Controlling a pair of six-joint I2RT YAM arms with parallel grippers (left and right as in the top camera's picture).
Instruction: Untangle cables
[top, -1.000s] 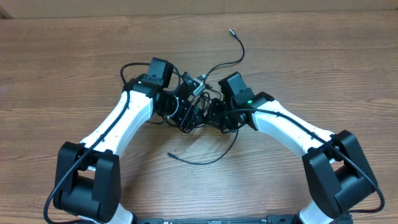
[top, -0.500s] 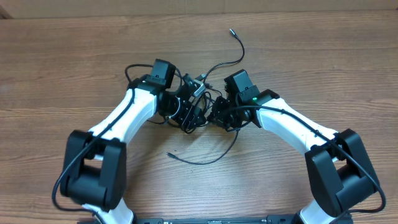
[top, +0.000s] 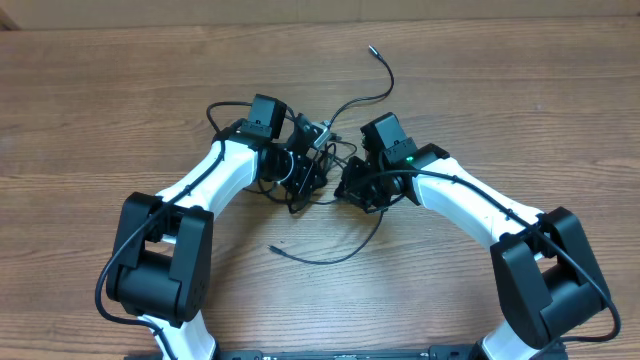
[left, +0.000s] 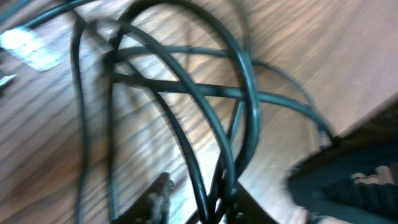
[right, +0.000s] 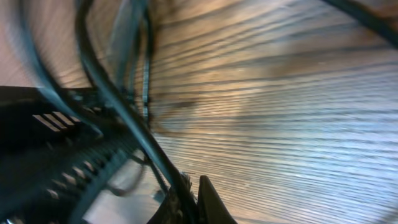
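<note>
The left gripper (top: 305, 173) has come down lower, still beside the right gripper (top: 347, 189). Its arm's shoulder moved to the right, and the cables (top: 360, 100) are bunched tighter between them.

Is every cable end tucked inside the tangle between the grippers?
No, one plug end lies well beyond the tangle, and another loose end trails out on the near side.
</note>
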